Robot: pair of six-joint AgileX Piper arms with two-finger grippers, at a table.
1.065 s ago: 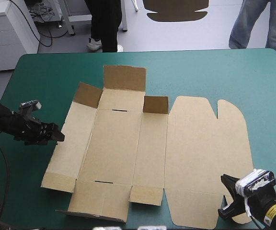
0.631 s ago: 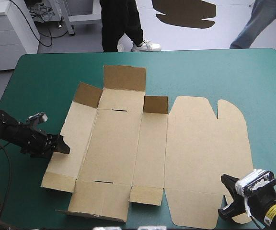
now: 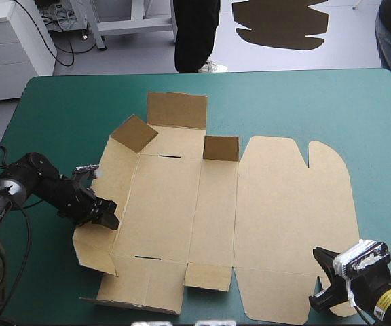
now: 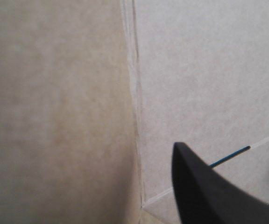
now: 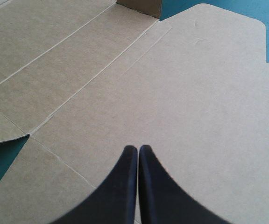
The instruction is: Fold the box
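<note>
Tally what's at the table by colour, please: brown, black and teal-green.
Brown: 1, the box, a cut sheet lying mostly flat.
Black: 2, the left gripper and the right gripper.
Teal-green: 1, the table cover.
Total: 4

The black left arm [image 3: 43,182] reaches far in and low, its wrist bent down. The left gripper [image 3: 106,216] looks open, though only one black finger [image 4: 209,196] shows clearly. The right arm [image 3: 385,300] sits low and pulled back. The right gripper [image 5: 138,148] has both fingers pressed together into one point.
</note>
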